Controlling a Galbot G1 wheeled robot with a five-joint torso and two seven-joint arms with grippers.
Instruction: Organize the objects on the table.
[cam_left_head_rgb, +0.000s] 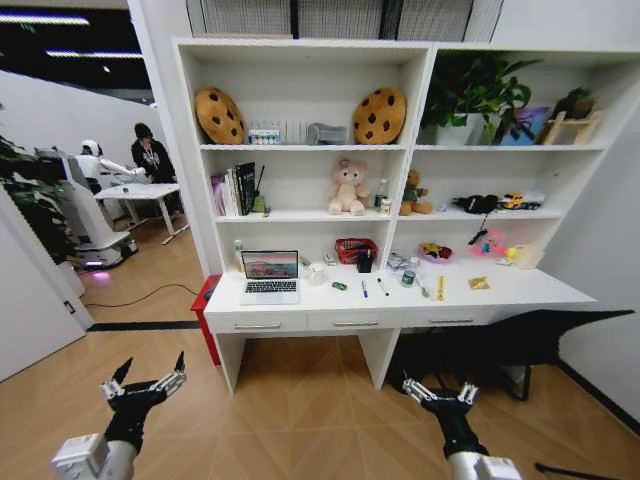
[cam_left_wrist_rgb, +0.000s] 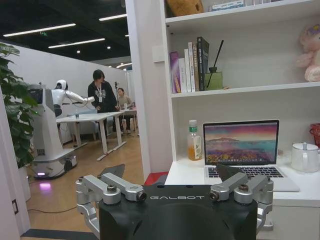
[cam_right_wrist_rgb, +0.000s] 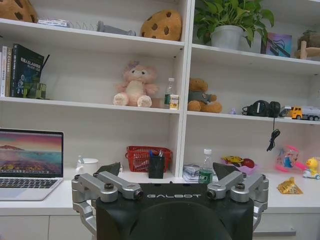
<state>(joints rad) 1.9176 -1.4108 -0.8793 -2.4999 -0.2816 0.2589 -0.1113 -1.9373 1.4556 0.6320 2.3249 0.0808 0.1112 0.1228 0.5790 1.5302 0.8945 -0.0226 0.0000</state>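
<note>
The long white table (cam_left_head_rgb: 500, 293) stands ahead under the shelves. On it an open silver laptop (cam_left_head_rgb: 270, 277) (cam_left_wrist_rgb: 241, 150) (cam_right_wrist_rgb: 27, 162) sits at the left end. A tiny green toy car (cam_left_head_rgb: 339, 286) lies near the middle, with a blue pen (cam_left_head_rgb: 364, 288) and a black pen (cam_left_head_rgb: 382, 287) just right of it. My left gripper (cam_left_head_rgb: 148, 378) (cam_left_wrist_rgb: 172, 172) and right gripper (cam_left_head_rgb: 440, 392) (cam_right_wrist_rgb: 167, 170) both hang open and empty over the wooden floor, well short of the table.
On the table also stand a red basket (cam_left_head_rgb: 354, 250), a black pen cup (cam_right_wrist_rgb: 156, 166), a white mug (cam_right_wrist_rgb: 89, 165), bottles (cam_left_wrist_rgb: 194, 140) and small toys at the right. Shelves above hold books, plush bears and cushions. Another robot (cam_left_head_rgb: 85, 205) is far left.
</note>
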